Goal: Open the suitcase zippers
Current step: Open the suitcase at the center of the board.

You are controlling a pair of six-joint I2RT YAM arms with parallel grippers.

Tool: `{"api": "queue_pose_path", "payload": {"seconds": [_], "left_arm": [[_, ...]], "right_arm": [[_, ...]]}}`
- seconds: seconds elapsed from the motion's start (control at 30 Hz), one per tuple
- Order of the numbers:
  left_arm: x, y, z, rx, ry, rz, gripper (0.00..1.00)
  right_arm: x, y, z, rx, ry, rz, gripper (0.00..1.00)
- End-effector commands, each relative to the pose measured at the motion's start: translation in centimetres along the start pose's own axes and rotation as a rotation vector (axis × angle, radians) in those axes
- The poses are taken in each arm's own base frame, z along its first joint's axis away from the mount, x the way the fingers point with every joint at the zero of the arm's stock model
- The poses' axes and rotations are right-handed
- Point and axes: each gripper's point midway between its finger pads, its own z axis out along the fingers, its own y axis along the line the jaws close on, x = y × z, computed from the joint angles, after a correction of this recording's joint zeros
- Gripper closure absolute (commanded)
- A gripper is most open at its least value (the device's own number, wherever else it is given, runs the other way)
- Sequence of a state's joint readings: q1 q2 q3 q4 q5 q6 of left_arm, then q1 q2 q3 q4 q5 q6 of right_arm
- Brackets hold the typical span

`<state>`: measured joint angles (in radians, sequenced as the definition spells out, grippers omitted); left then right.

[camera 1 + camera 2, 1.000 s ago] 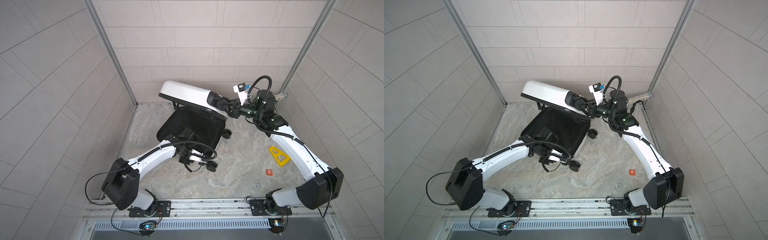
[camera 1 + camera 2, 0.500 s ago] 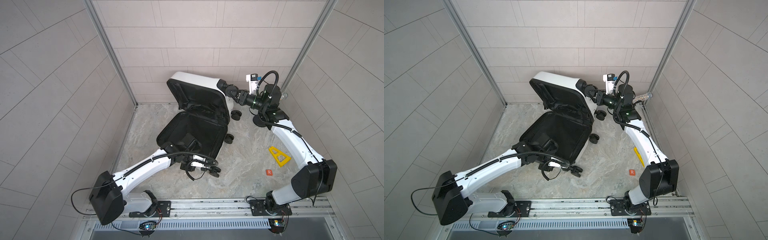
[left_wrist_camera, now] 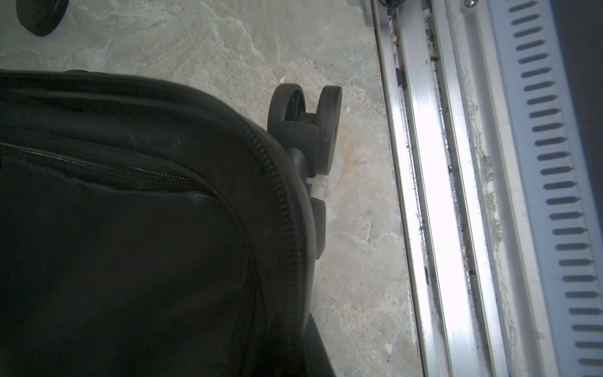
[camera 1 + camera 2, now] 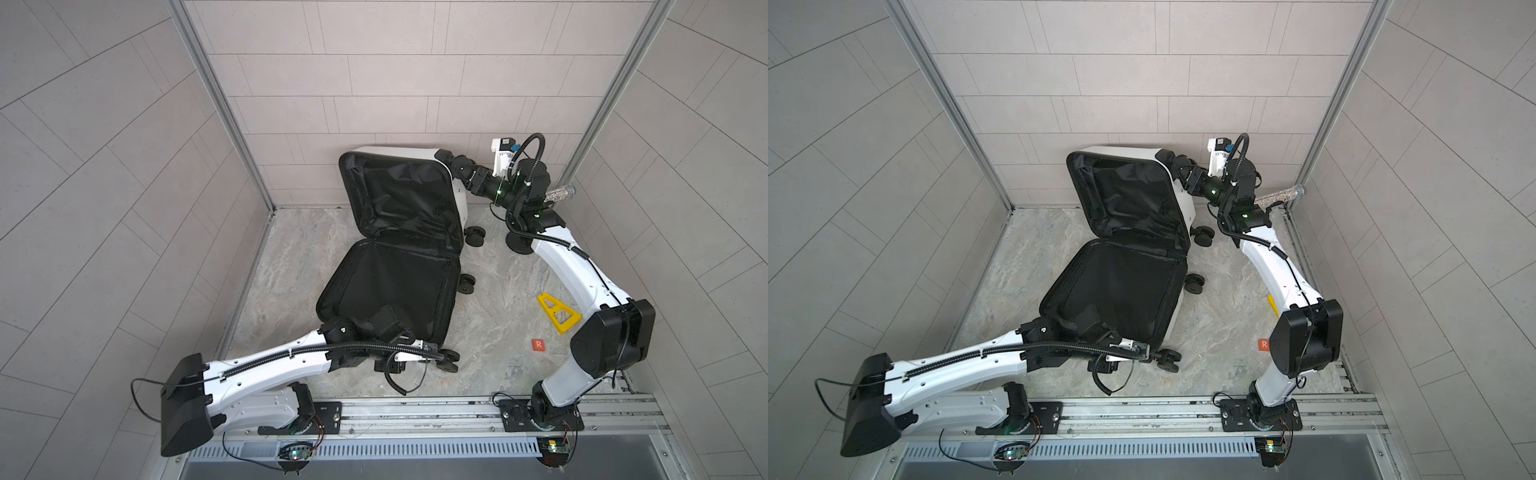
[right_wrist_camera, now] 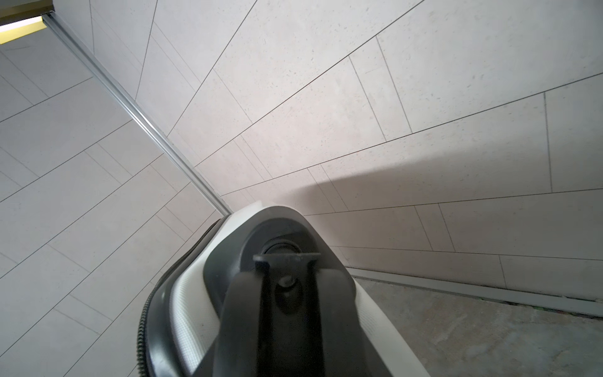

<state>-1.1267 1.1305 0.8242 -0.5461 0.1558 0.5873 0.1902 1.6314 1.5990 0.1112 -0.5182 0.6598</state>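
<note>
The white suitcase (image 4: 459, 203) lies open on the floor in both top views, black lining showing in both halves. Its lid (image 4: 1129, 195) stands raised towards the back wall. My right gripper (image 4: 451, 164) is shut on the spinner wheel (image 5: 287, 293) at the lid's upper corner. The zippers (image 3: 280, 182) show as undone teeth along the lower half's rim, and also along the lid's edge (image 5: 142, 339). My left gripper (image 4: 428, 346) is shut at the near corner of the lower half, beside a wheel (image 3: 306, 127). It holds the rim there.
A yellow triangular piece (image 4: 558, 312) and a small orange tile (image 4: 538, 344) lie on the floor by the right arm. A glittery tube (image 4: 561, 193) sticks out at the right wall. The arms' metal rail (image 4: 415, 409) runs along the front. The back wall is just behind the lid.
The lid has swung up from low over the lower half to standing near the back wall, carried by my right gripper. The left gripper has closed at the near corner.
</note>
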Motion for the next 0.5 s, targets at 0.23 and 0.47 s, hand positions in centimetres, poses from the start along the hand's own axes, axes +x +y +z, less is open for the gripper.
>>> {"api": "queue_pose_path", "payload": {"seconds": [0.23,0.47], "left_arm": [[-6.7,0.4,-0.6,-0.072,-0.232,-0.091,1.00],[-7.0,-0.9,0.5,-0.061,-0.241,-0.082,1.00]], "right_arm": [[-0.2,-4.1,3.0,0.191,-0.045,-0.062,1.00],[1.8,-6.7,5.0,0.302,0.020,-0.093,1.00]]}}
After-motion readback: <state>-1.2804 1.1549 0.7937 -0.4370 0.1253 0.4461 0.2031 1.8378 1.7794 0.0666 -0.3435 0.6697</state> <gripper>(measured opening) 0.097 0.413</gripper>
